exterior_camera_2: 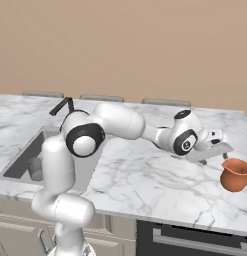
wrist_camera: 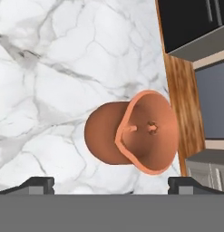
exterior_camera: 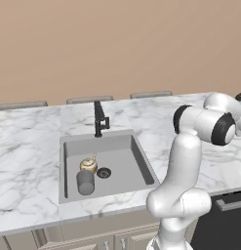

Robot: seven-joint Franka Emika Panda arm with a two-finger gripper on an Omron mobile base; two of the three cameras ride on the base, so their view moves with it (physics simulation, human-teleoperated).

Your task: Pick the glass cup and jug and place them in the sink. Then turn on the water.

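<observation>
Left base view: marble table [exterior_camera: 24, 146] w/ grey sink [exterior_camera: 141, 161] recessed in it, black tap [exterior_camera: 99, 118] at the far rim, round black drain [exterior_camera: 104, 172] in the basin floor. Glass cup [exterior_camera: 86, 182] stands in the sink, near-left part of the basin, just left of the drain; small golden teapot-like vessel [exterior_camera: 89, 164] right behind it, touching or nearly so, can't tell which. No stream seen from the tap. White arm rises at lower right & bends off to the right. Right base view: arm reaches across the table to the right; gripper [exterior_camera_2: 220, 150] low over the marble, jaws spread wide, nothing between them. Jug [exterior_camera_2: 235, 174] stands upright on the table near the right edge, just near-right of the gripper, apart from it. Sink corner at left w/ cup partly hidden behind the arm. Dark oven front [exterior_camera_2: 195, 237] under the table edge. Hand view: looking down into the jug, orange flared rim & rounded body on white marble, off to the right and ahead of the two dark finger tips [wrist_camera: 36, 185], which stand wide apart, not touching it. Wood strip [wrist_camera: 181, 90] & dark cabinet fronts beyond the table edge. No brands, labels or writing readable in any view.
</observation>
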